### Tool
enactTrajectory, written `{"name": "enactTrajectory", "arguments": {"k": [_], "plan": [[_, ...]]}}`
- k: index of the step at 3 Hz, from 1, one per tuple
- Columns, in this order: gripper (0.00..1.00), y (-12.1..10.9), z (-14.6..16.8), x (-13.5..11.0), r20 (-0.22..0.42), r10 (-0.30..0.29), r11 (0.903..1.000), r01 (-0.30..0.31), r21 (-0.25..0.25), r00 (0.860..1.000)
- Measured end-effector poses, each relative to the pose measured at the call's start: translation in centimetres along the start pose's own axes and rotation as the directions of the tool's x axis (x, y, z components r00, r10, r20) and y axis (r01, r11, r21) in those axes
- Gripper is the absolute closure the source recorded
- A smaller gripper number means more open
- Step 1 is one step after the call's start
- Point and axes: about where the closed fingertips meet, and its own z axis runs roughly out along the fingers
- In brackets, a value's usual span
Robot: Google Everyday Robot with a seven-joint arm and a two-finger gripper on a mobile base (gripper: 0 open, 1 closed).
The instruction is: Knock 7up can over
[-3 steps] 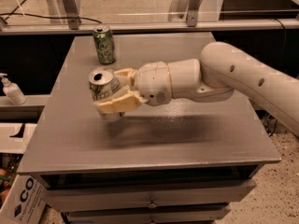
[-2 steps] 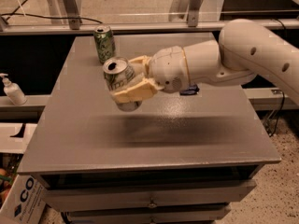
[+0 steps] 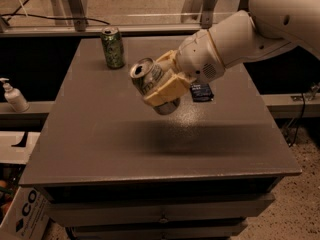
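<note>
The 7up can is silver-white with green lettering and an open silver top. It is held in the air above the middle of the grey table, tilted with its top toward the left. My gripper is shut on the can, with cream fingers wrapped around its body. The white arm reaches in from the upper right. The can's lower end sticks out below the fingers.
A darker all-green patterned can stands upright at the table's far left. A small dark blue packet lies on the table behind the gripper. A white pump bottle stands on a ledge at the left.
The gripper has carried the 7up can to the right, tilting it further.
</note>
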Motion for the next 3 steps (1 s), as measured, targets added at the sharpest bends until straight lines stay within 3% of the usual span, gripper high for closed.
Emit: {"name": "enactTrajectory", "arguments": {"k": [1,2,3], "plan": [[1.0,0.1,-0.6,1.6,-0.167,0.004,0.9992,-0.011,-0.038,0.986],[1.0,0.1,-0.6,3.2,-0.315,0.0,0.996,-0.028,-0.085,0.949],[1.0,0.0,0.0,5.0,-0.418,0.001,0.9906,-0.058,-0.124,0.908]]}}
